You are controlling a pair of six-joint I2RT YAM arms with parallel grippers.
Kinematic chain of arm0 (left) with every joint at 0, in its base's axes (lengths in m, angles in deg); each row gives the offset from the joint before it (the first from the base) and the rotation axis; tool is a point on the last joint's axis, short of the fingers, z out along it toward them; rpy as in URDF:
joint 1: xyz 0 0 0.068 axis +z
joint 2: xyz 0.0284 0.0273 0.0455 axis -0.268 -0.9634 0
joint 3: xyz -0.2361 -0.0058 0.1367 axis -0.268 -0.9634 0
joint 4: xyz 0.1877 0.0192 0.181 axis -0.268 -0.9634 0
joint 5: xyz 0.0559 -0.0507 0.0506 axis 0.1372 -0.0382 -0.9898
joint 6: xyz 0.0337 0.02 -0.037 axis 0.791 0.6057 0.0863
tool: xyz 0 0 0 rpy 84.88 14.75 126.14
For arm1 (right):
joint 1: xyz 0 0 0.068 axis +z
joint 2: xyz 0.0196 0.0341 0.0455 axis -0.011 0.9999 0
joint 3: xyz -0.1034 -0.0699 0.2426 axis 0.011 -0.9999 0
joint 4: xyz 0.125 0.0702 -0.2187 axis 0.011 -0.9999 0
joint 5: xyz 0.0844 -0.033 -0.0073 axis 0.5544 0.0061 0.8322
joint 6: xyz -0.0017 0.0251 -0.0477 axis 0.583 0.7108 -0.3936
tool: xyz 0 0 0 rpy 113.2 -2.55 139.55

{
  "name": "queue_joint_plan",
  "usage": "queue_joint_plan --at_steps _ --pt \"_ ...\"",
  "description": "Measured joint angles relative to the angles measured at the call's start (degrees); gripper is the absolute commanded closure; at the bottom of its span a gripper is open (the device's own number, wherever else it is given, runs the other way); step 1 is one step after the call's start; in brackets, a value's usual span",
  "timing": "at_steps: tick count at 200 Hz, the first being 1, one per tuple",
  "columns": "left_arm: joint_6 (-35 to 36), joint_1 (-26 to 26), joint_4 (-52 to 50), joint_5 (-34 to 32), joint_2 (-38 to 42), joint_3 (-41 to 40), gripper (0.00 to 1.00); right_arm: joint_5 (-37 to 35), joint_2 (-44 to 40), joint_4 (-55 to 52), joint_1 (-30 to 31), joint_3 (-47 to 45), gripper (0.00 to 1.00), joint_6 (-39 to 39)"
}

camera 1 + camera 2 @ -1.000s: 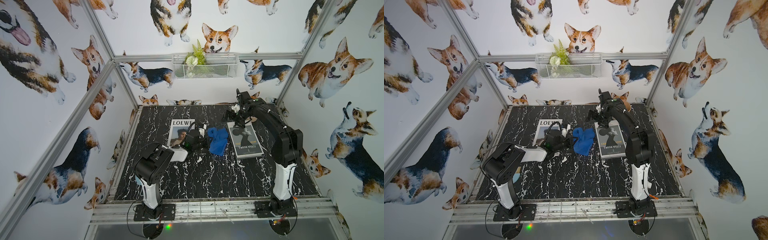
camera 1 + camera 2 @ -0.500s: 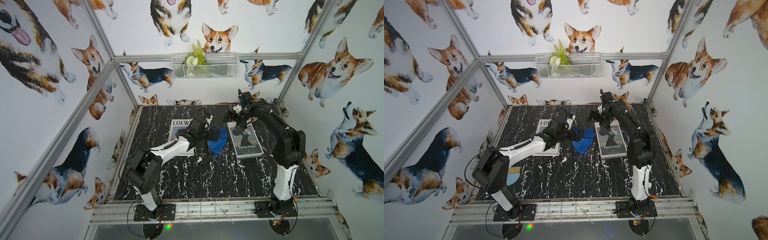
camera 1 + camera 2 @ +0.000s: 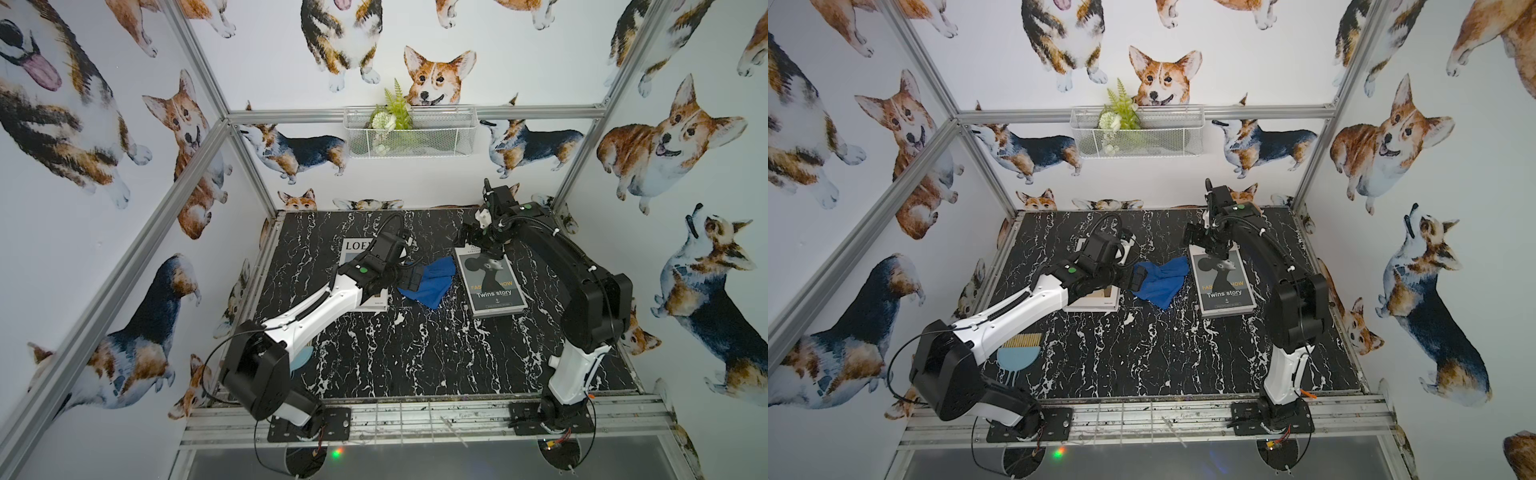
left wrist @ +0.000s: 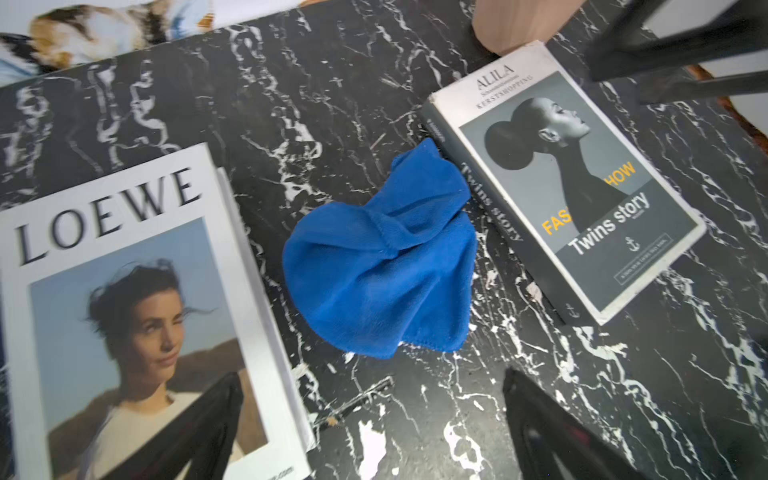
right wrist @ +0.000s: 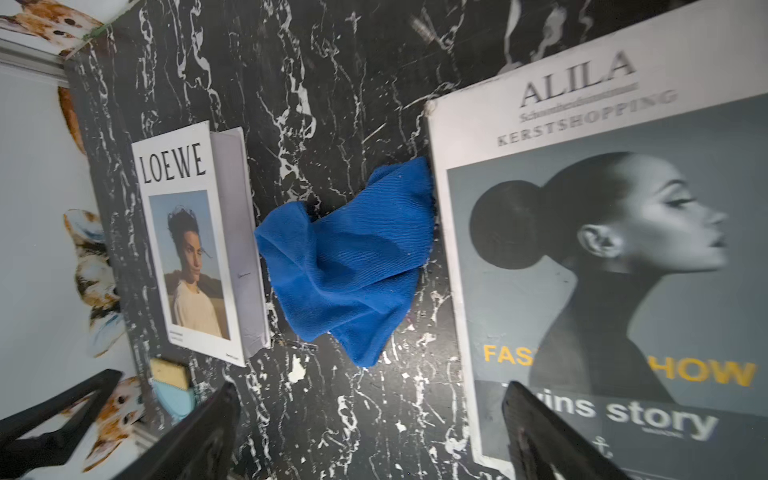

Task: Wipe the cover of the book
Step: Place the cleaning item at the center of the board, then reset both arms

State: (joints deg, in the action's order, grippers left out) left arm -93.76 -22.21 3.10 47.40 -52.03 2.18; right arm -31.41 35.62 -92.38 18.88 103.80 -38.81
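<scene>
Lying ungripped, the blue cloth (image 4: pixel 382 266) sits just ahead of the left gripper's (image 4: pixel 370 376) wide-spread fingers (image 4: pixel 536 428)

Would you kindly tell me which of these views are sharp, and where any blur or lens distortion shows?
In both top views: even light, sharp, but the wide lens splays the frame posts outward. Left wrist view: blue cloth and LOEWE book fairly crisp, the far wall smeared. Right wrist view: the near Twins story book is blurred, its lettering soft; the cloth reads sharper.
</scene>
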Motion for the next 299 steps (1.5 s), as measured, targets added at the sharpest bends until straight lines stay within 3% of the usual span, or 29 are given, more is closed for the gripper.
queue_joint_plan --at_steps 24,53,85,123,156,180,214,231,299 --pt "-0.37 0.28 3.26 -8.57 9.20 -8.39 0.00 -10.60 -8.09 6.54 -0.07 -11.19 0.00 -2.58" --pt "1.62 1.70 10.16 -17.18 21.62 -23.47 0.00 -23.23 -20.06 21.73 -0.11 -31.21 0.00 -7.72" --pt "3.91 7.32 13.42 -19.96 30.45 -30.10 0.00 -33.31 -26.82 40.06 -0.15 -51.21 0.00 -14.08" --pt "4.09 12.15 13.53 -19.98 31.43 -31.41 0.00 -39.89 -25.16 55.15 -0.68 -58.99 0.00 -21.42" --pt "3.41 12.85 13.57 -20.11 29.49 -31.69 0.00 -40.50 -23.08 64.81 -2.38 -62.49 0.00 -26.03" --pt "2.82 13.18 14.67 -21.14 28.26 -32.61 0.00 -40.19 -22.32 76.22 -4.28 -71.54 0.00 -29.33" --pt "2.38 14.67 18.08 -22.95 25.11 -33.48 0.00 -33.62 -22.62 93.72 -12.48 -81.26 0.00 -28.37" --pt "2.43 15.93 20.57 -23.80 22.86 -33.99 0.00 -30.10 -18.86 103.01 -15.80 -83.54 0.00 -26.82" --pt "7.48 25.05 38.47 -24.74 11.67 -41.33 0.00 -23.39 -18.95 101.77 -16.17 -79.03 0.00 -26.73"
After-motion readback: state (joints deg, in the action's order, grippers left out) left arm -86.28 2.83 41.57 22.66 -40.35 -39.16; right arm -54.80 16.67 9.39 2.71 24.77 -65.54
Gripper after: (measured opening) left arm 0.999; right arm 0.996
